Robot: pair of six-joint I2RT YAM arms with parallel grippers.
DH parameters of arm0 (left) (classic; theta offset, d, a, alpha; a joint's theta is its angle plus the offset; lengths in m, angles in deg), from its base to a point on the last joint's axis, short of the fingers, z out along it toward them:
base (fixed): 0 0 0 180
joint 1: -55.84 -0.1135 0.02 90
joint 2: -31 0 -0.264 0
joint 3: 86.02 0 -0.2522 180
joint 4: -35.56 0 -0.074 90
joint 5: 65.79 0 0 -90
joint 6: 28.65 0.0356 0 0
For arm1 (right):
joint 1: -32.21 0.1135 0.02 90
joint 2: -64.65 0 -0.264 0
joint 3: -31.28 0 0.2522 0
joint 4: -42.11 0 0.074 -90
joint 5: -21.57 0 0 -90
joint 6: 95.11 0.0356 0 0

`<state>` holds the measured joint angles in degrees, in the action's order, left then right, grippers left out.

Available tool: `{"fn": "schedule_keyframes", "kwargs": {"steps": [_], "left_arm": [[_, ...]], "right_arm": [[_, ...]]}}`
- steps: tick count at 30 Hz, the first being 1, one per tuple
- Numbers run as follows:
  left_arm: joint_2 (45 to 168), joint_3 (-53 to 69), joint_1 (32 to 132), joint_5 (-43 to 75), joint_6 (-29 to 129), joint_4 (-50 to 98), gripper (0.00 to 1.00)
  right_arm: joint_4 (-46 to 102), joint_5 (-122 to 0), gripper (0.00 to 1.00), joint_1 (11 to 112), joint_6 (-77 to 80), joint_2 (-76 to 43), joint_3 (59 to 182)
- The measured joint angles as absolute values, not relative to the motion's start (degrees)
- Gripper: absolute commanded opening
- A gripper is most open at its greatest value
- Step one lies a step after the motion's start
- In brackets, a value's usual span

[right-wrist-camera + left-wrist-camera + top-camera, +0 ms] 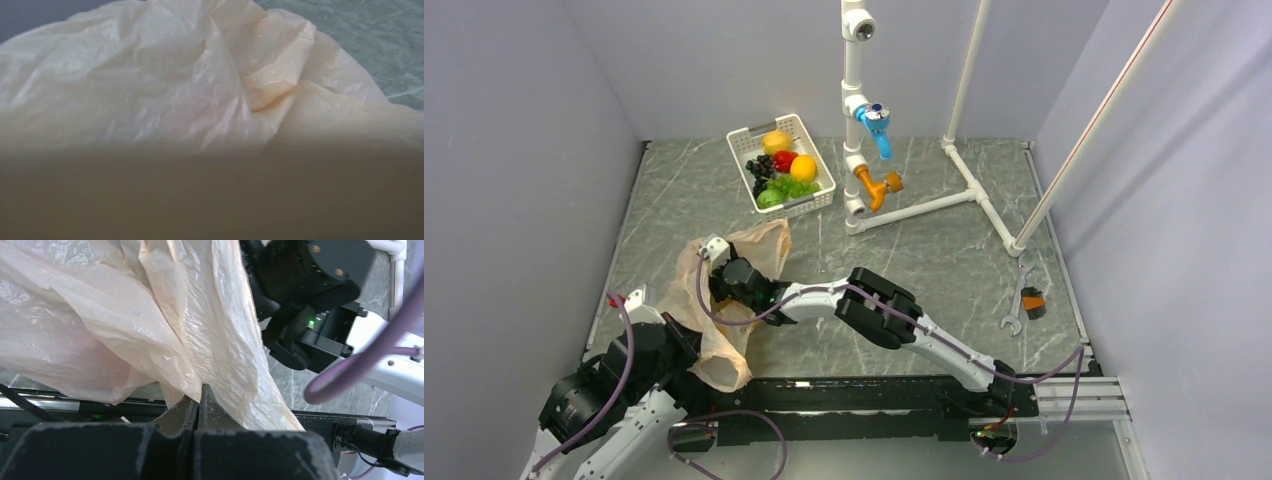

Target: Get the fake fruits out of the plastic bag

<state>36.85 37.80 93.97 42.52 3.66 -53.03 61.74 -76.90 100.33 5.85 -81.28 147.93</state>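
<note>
Bag: plastic bag [746, 245], crumpled.
Left arm [639, 352]: jaws clamp bag's edge, anchoring it.
Right arm [879, 305]: at bag mouth; jaw width untellable, film blocks view.
Fruits: fake fruits [785, 162] in basket [822, 199] beyond bag.

Overhead rear view; wrist views (close) on bag [150, 315]
</note>
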Motion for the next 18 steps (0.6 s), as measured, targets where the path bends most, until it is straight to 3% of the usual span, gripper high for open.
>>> {"fn": "schedule_keyframes", "kwargs": {"steps": [5, 9, 18], "left_arm": [[36.9, 37.8, 94.0, 42.5, 3.7, -53.0, 0.00], [37.5, 37.8, 94.0, 42.5, 3.7, -53.0, 0.00], [38.0, 37.8, 94.0, 42.4, 3.8, -53.0, 0.00]], "right_arm": [[58.3, -76.9, 0.89, 100.2, 5.7, -86.1, 154.0], [57.7, -76.2, 0.63, 99.6, 5.7, -86.6, 155.2], [59.7, -74.0, 0.26, 98.2, 5.6, -80.9, 145.9]]}}
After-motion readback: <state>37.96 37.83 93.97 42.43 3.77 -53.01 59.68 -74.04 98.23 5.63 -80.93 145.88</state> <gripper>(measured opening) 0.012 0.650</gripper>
